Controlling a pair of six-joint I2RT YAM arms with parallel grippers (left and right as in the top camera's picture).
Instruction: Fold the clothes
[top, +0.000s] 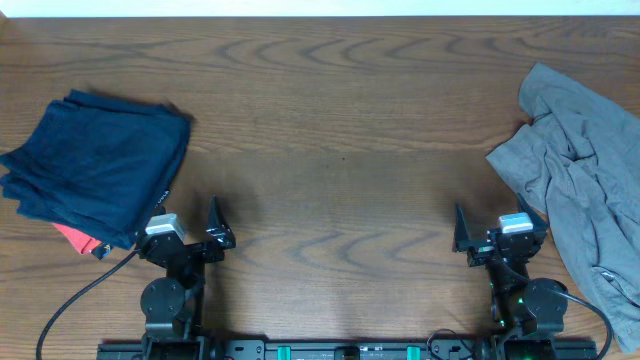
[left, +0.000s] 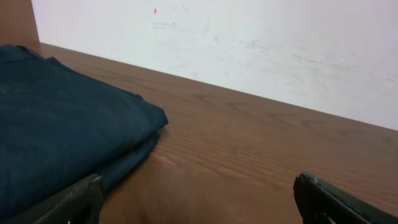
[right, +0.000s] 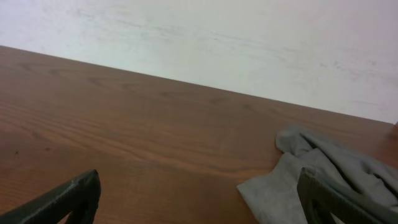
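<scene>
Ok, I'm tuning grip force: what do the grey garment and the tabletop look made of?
The grey shorts look like soft, matte cotton-type cloth, going by their limp crumpled folds; exact fibre unclear. The table looks like brown wood or wood-grain laminate: swirling grain lines, smooth low-sheen surface.

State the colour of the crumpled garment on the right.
The garment is plain grey, clearest in the overhead view.

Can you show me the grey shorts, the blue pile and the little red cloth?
grey shorts (top: 585, 180), overhead view, middle of the crumpled fabric.
blue pile (top: 100, 165), overhead view, top of the folded stack.
red cloth (top: 78, 238), overhead view, corner peeking from under the pile.
</scene>
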